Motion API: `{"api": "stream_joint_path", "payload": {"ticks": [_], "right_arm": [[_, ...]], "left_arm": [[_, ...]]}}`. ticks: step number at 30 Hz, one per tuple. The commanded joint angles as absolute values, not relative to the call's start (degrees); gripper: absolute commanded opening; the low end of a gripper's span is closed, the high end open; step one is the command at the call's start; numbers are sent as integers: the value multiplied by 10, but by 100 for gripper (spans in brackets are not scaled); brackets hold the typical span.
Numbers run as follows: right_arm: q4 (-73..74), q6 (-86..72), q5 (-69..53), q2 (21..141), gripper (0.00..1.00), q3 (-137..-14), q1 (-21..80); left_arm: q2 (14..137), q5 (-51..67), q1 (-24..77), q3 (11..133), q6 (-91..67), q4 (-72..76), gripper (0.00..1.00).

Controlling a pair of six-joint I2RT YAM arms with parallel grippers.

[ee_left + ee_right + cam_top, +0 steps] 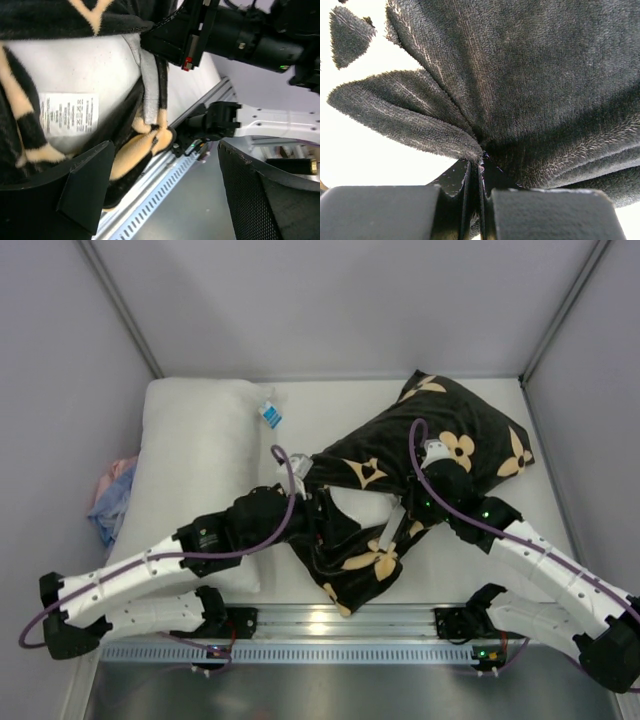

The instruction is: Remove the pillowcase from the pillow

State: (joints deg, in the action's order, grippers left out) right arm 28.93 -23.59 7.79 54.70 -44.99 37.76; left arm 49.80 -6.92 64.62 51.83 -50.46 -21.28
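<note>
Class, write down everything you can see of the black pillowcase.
The pillowcase is soft black plush printed with tan flowers and four-point stars. It lies rumpled, diagonal on the table, covering most of the white pillow, which shows at its open near end. The right end effector is shut on a fold; the left end effector stands open by the hem.

The pillow sits inside the pillowcase, right of a second pillow.
</note>
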Motion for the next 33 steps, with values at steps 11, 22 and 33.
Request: {"api": "stream_joint_path", "payload": {"ticks": [11, 22, 33], "right_arm": [[320, -227, 70, 519, 0, -453, 389], [325, -222, 77, 519, 0, -455, 389], [325, -221, 82, 528, 0, -468, 388]], "left_arm": [[712, -59, 640, 608, -292, -160, 89], [739, 111, 628, 546, -323, -100, 79], [742, 153, 693, 461, -401, -47, 0]]}}
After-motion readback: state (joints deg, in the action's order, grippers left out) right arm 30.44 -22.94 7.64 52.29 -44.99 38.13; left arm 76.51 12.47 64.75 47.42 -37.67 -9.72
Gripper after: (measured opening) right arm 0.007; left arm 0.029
